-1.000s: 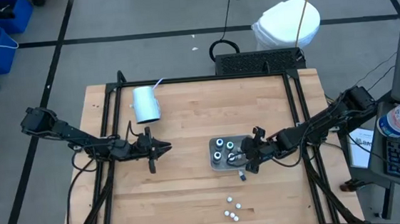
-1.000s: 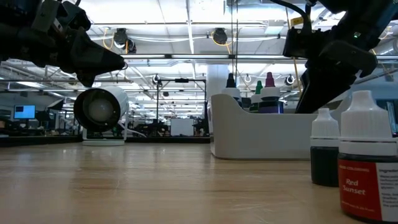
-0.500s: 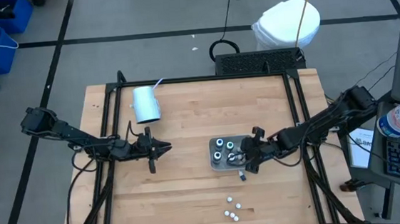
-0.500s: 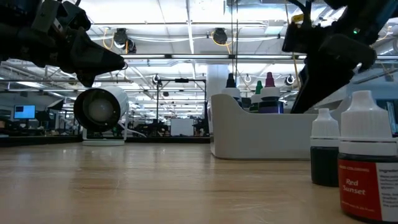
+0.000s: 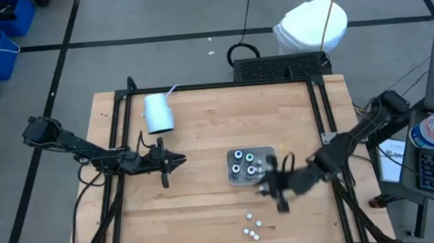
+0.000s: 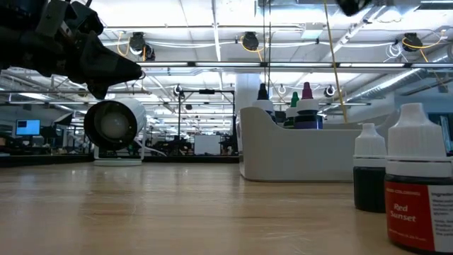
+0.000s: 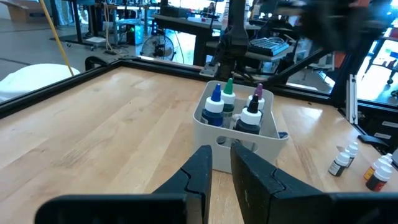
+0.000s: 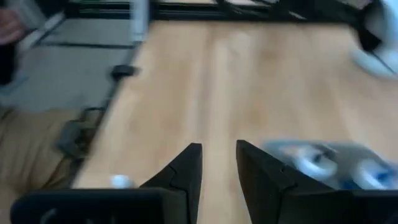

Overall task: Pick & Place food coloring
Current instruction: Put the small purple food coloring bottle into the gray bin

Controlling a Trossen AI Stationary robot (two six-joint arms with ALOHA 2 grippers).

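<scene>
Several food coloring bottles [image 7: 233, 107] stand upright in the pale square tray [image 5: 262, 177] at mid-table. More small white-capped bottles [image 5: 252, 226] stand loose on the wood near the front edge; the low view shows two of them [image 6: 416, 185] close up. My right gripper [image 5: 271, 189], blurred, hangs above the table just in front of the tray's right corner, open with nothing between its fingers [image 8: 219, 163]. My left gripper [image 5: 180, 162] waits left of the tray, pointing level at it, with a narrow bare gap between its fingers [image 7: 221, 169].
A pale blue cup [image 5: 158, 113] lies on its side at the far left of the table. A black frame [image 5: 222, 84] runs round the tabletop. Bare wood lies between the tray and the loose bottles.
My right gripper has left the tray's right side, risen and swung toward the table's near edge, turning as it went; it has gone up out of the low view. The tray and the bottles stand where they were.
</scene>
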